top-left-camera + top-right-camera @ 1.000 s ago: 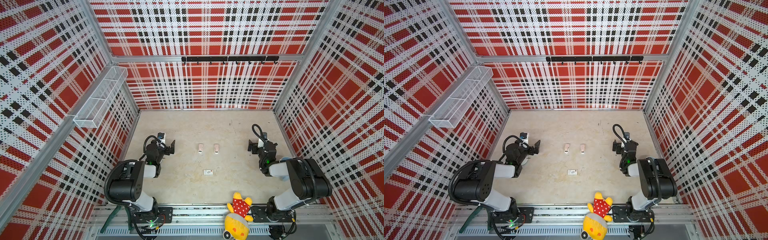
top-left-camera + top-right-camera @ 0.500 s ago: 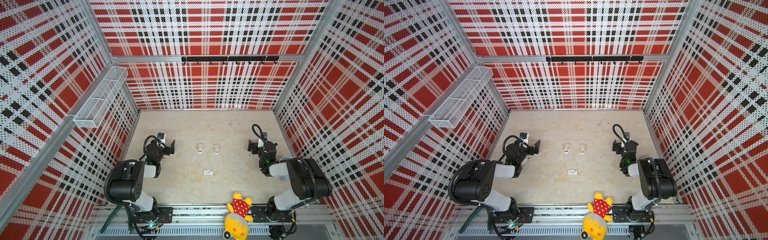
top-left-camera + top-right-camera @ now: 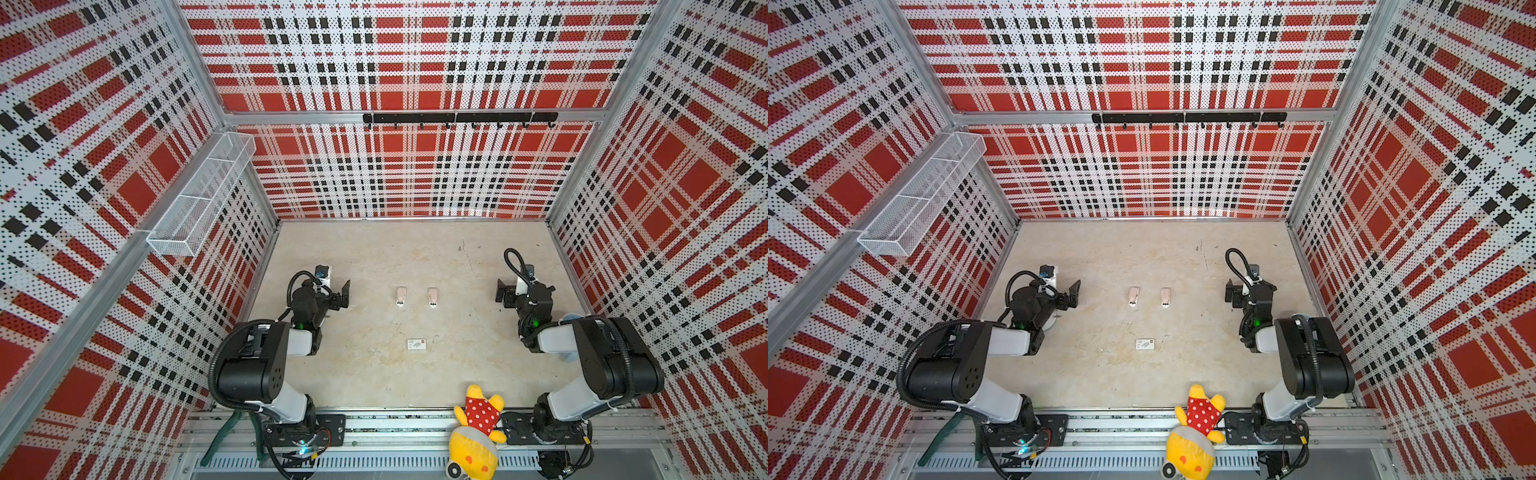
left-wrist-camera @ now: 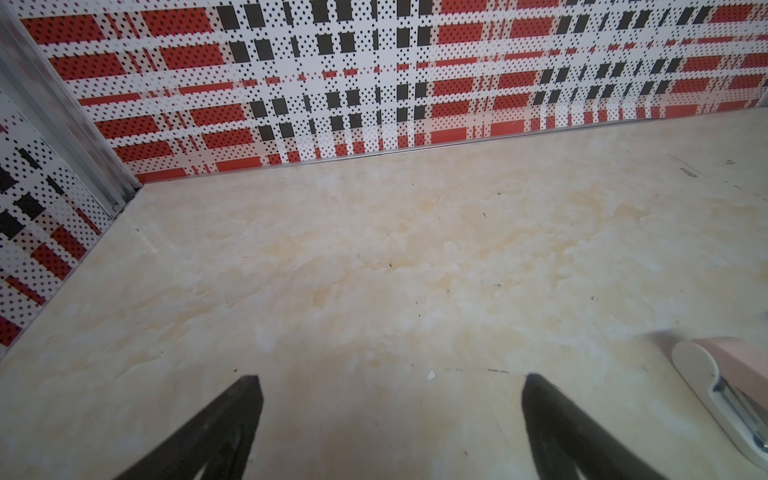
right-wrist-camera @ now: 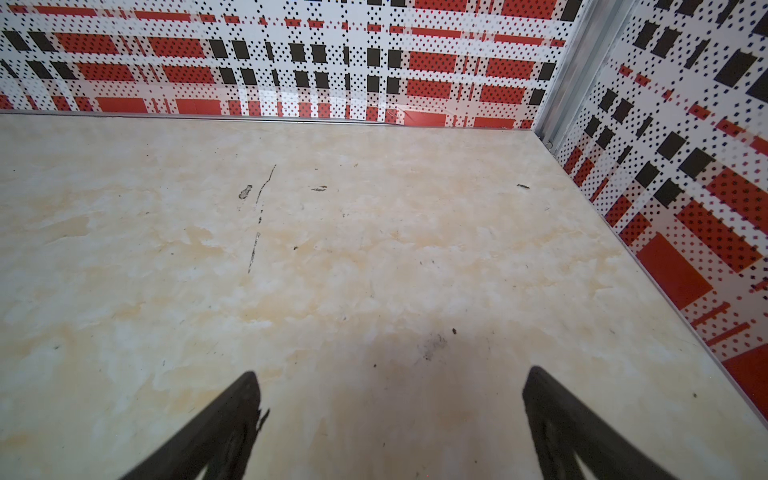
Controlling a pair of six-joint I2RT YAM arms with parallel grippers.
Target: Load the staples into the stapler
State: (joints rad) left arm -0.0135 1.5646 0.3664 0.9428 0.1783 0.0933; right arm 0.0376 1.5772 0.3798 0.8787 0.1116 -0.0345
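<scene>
Closest to me, a yellow plush toy [image 3: 476, 432] in a red spotted top slumps over the front rail between the two arm bases. Just past it, on the beige marbled tabletop [image 3: 365, 374], lies the little white staple box [image 3: 417, 344] with its orange corner, flat and alone. I can see no loose strip anywhere, so I take it the staples are inside. Further in, the left gripper [image 3: 341, 296] and the right gripper [image 3: 505, 294] sit low at either side of the table. Both have their jaws spread as wide as they go and nothing between them; the wrist views show only bare table there [image 4: 388, 378] [image 5: 390, 372]. Between them lie two pink staplers side by side, the left-hand stapler [image 3: 400, 296] and the right-hand stapler [image 3: 432, 296], both closed as far as I can tell. Beyond are the plaid back wall, a black hook rail [image 3: 457, 118] and a wire basket [image 3: 199, 195] on the side wall. Over the last second nothing has shifted at all. To my eye the job hasn't started: box unopened, staplers untouched.
</scene>
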